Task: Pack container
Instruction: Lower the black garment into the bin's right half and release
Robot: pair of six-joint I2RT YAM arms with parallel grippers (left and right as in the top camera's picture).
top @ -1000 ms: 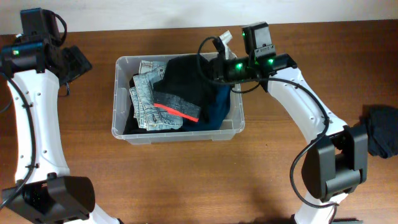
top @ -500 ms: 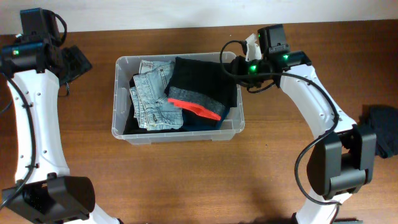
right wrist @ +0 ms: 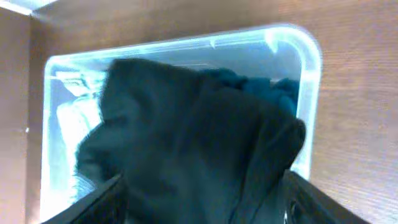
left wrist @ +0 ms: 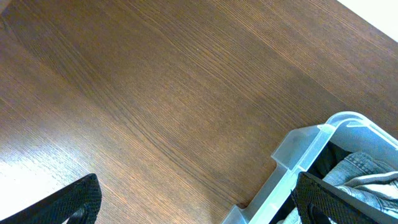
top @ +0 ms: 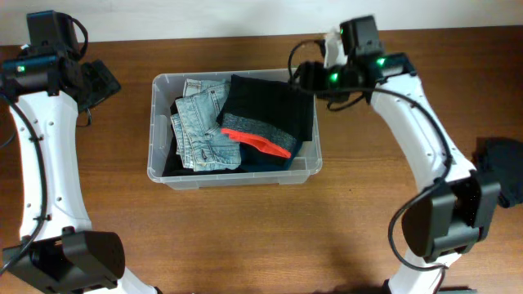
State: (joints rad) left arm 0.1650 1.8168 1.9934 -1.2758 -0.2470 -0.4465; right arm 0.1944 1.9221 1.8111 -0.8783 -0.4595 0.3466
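Note:
The container (top: 155, 122) is a clear plastic bin at the table's middle, holding folded jeans (top: 200, 131) on its left and a black garment (top: 270, 106) with an orange-red band (top: 257, 140) on its right. My right gripper (top: 304, 77) hovers over the bin's far right corner. In the right wrist view its jaws (right wrist: 205, 205) stand wide apart above the black garment (right wrist: 186, 137), which lies loose in the container (right wrist: 311, 74). My left gripper (top: 98, 82) is open over bare wood, left of the container (left wrist: 298, 158); the left wrist view shows nothing between its jaws (left wrist: 199, 205).
A dark bundle of cloth (top: 500, 171) lies at the table's right edge. The pale wall runs along the table's far side. Jeans (left wrist: 364, 168) show inside the bin's corner in the left wrist view.
The right gripper has opened and let go of the black garment, which now lies spread over the bin's right half. The right arm has drawn back to the right. The left arm is still.

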